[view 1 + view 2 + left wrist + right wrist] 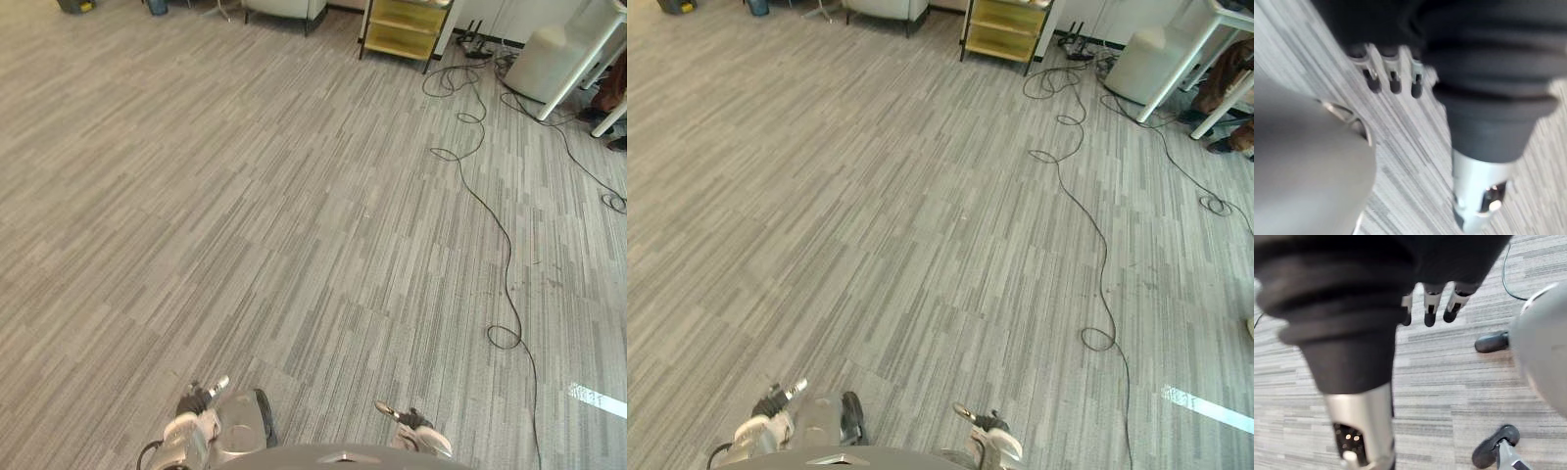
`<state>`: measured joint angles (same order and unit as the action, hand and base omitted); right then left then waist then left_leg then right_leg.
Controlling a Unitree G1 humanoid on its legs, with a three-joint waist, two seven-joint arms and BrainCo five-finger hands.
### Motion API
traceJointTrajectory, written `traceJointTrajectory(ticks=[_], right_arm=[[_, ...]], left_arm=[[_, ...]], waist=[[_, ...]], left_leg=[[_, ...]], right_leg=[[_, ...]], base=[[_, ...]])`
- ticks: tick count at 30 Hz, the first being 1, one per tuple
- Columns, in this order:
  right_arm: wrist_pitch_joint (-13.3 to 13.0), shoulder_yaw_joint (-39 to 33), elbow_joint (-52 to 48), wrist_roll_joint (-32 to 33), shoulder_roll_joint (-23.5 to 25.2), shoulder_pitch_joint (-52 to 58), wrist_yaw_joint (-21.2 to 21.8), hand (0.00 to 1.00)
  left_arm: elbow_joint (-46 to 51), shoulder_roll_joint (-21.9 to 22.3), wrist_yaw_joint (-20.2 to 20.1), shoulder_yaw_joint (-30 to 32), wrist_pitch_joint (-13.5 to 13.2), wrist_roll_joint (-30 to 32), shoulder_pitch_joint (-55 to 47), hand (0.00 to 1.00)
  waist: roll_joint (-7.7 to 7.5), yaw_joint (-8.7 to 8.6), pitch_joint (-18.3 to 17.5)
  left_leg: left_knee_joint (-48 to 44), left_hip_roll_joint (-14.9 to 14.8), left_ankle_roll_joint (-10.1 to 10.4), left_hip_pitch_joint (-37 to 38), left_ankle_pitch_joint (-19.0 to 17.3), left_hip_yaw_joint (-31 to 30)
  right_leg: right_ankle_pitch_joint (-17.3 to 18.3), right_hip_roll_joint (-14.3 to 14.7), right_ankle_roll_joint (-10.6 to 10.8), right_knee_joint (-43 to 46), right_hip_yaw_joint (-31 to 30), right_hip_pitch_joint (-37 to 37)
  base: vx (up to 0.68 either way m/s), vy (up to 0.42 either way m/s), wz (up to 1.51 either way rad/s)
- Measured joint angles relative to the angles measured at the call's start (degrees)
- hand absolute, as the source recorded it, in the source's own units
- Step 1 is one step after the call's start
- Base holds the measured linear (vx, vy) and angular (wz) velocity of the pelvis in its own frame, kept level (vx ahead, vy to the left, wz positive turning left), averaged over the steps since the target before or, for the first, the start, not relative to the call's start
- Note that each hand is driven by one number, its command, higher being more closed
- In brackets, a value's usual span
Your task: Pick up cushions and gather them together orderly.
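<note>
My left hand hangs low at the bottom edge of the eye views, over grey striped carpet. In the left wrist view its fingers point straight down with the thumb apart, and nothing is in them. My right hand hangs at the bottom right of centre. The right wrist view shows its fingers straight, the thumb spread away, and nothing held. Bare carpet lies under both hands.
A yellow shelf cart stands at the far end, with a pale chair base to its left. A white rounded object sits under a white table leg at the far right. Black cables trail across the right-hand floor. A person's legs show at the right edge.
</note>
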<state>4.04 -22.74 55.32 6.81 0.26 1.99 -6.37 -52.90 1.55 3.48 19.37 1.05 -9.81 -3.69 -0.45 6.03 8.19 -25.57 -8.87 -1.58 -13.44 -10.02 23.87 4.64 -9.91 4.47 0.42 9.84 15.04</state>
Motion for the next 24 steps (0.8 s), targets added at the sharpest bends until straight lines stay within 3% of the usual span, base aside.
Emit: traceJointTrajectory(ticks=[2,4,5,6,7,8,10,12,13,15,17,18,19,20,21,23,24], right_arm=[[-0.04,-0.05,0.1,-0.49,0.19,0.71,0.14,0.0],[-0.13,-0.19,1.1,-0.52,-0.73,0.92,0.33,0.0],[-0.17,-0.23,1.79,-0.52,-1.1,0.43,0.55,0.0],[-0.09,-0.01,2.1,-0.53,-1.23,0.25,0.86,0.0],[-0.12,0.17,2.12,-0.52,-1.33,0.7,0.91,0.0],[-0.26,0.11,1.9,-0.48,-1.47,0.86,1.06,0.0],[-0.52,-0.03,2.06,-0.47,-1.84,0.57,1.21,0.0],[-0.8,-0.68,2.05,-0.41,-1.71,0.34,1.45,0.0],[-1.07,-1.1,1.94,-0.37,-1.75,-0.32,1.64,0.0],[-1.11,-2.23,1.9,-0.36,-1.72,-1.02,2.15,0.0],[-1.1,-2.41,1.86,-0.37,-1.68,-1.52,2.16,0.0],[-1.07,-2.72,1.9,-0.42,-1.43,-1.66,2.16,0.0],[-1.12,-2.84,1.74,-0.38,-1.33,-1.74,2.22,0.0],[-1.33,-2.93,1.51,-0.38,-1.45,-1.97,2.25,0.0],[-1.38,-2.94,1.42,-0.48,-2.06,-2.31,2.25,0.0],[-1.44,-3.85,1.12,-0.45,-2.04,-2.41,2.23,0.0],[-1.3,-4.34,0.41,-0.45,-1.69,-2.27,2.21,0.0]], left_arm=[[-0.88,-0.62,0.04,-0.8,0.12,-0.01,-0.64,0.0],[-2.57,-1.4,0.0,-3.85,0.23,-0.02,-0.5,0.0],[-3.04,-2.5,-0.01,-5.51,0.35,-0.04,-0.28,0.0],[-3.09,-3.76,0.02,-7.26,0.57,-0.05,-0.37,0.0],[-3.1,-4.31,0.05,-8.52,0.82,-0.01,-0.4,0.0],[-3.15,-4.39,0.05,-9.02,0.97,-0.03,-0.51,0.0],[-4.66,-4.56,0.0,-10.62,1.15,-0.03,-0.43,0.0],[-4.71,-4.32,-0.05,-10.59,1.16,-0.01,-0.25,0.0],[-4.75,-4.16,-0.05,-10.51,1.17,0.04,-0.3,0.0],[-4.59,-3.67,-0.03,-10.1,1.17,0.2,-0.05,0.0],[-4.54,-3.52,-0.05,-9.81,1.16,1.26,0.14,0.0],[-4.33,-3.6,-0.11,-9.15,1.06,1.49,0.03,0.0],[-4.62,-3.18,-0.1,-8.12,1.09,1.93,-0.05,0.0],[-4.93,-2.92,-0.1,-7.67,1.07,2.18,-0.05,0.0],[-5.24,-1.41,-0.16,-6.68,1.05,2.46,-0.02,0.0],[-5.0,-0.4,-0.17,-5.85,0.98,2.73,0.08,0.0],[-4.56,-0.44,-0.19,-5.72,1.13,2.93,0.3,0.0]], waist=[[-0.17,-0.14,-1.86],[0.17,-0.39,-2.63],[-0.25,-0.87,-2.15],[-0.48,-1.49,-1.26],[-0.72,-2.12,-0.96],[-0.77,-2.72,-0.91],[-0.62,-3.18,-0.89],[-0.54,-3.68,-0.81],[-0.23,-4.45,-0.52],[0.36,-4.6,0.77],[0.4,-4.62,1.51],[-0.38,-4.56,2.1],[-0.21,-4.66,2.51],[0.54,-4.73,2.46],[2.35,-4.56,2.18],[3.8,-4.38,2.01],[3.94,-4.94,1.99]], left_leg=[[1.36,3.49,-0.98,2.44,-2.72,-0.14],[3.33,5.39,-1.51,5.06,-4.3,-0.25],[4.71,6.42,-1.63,7.55,-4.71,-0.38],[6.63,7.47,-1.51,11.09,-4.92,-0.74],[8.86,8.31,-1.84,14.9,-4.81,-1.63],[11.02,8.57,-1.82,18.11,-4.85,-1.77],[15.36,8.62,-1.29,23.37,-4.53,-2.18],[17.09,8.54,-0.8,25.4,-4.39,-3.19],[18.14,7.99,-0.32,26.82,-4.63,-4.54],[19.54,7.02,0.99,29.29,-5.5,-6.11],[21.29,6.58,2.12,31.5,-6.2,-6.97],[22.36,6.88,3.52,33.29,-7.03,-8.11],[22.78,6.06,4.72,35.67,-8.18,-8.72],[22.52,5.26,4.7,36.48,-8.47,-9.3],[20.35,3.13,4.55,36.11,-8.32,-9.81],[11.01,0.27,4.81,32.59,-7.51,-10.92],[-0.7,-1.56,7.12,27.52,-5.58,-13.7]], right_leg=[[-0.16,-2.98,-0.02,6.51,-1.13,-1.47],[-0.19,-5.0,4.97,22.74,-4.89,-7.72],[-2.18,-5.36,7.82,36.44,-8.3,-13.18],[-3.83,-5.47,8.16,49.82,-9.08,-18.05],[-3.07,-5.66,6.9,57.4,-7.06,-20.84],[-1.0,-5.49,4.29,60.17,-4.61,-22.56],[6.09,-3.92,1.68,57.23,1.89,-26.62],[8.0,-2.27,0.04,48.55,6.02,-29.22],[7.57,0.02,-0.95,39.08,6.97,-30.49],[3.39,2.7,-2.48,25.05,6.49,-31.15],[-2.05,3.41,-2.04,14.72,6.01,-31.09],[-5.81,3.39,-1.36,9.54,3.91,-30.98],[-11.7,4.07,-2.72,12.22,3.25,-31.11],[-11.4,4.99,-3.26,14.45,3.3,-31.45],[-7.89,6.44,-4.55,17.54,3.49,-32.36],[-4.73,8.63,-5.63,18.56,3.74,-31.59],[-3.38,9.3,-5.84,17.93,4.36,-29.9]], base=[[0.37,0.27,0.22],[0.29,0.218,0.2],[0.32,0.173,0.27],[0.4,0.174,0.32],[0.35,0.126,0.29],[0.29,0.098,0.22],[0.32,0.074,0.19],[0.38,-0.011,0.36],[0.48,-0.101,0.59],[0.46,-0.16,0.53],[0.35,-0.171,0.41],[0.45,-0.258,0.4],[0.54,-0.332,0.23],[0.44,-0.29,-0.04],[0.53,-0.387,-0.26],[0.49,-0.365,-0.21],[0.35,-0.236,0.05]])
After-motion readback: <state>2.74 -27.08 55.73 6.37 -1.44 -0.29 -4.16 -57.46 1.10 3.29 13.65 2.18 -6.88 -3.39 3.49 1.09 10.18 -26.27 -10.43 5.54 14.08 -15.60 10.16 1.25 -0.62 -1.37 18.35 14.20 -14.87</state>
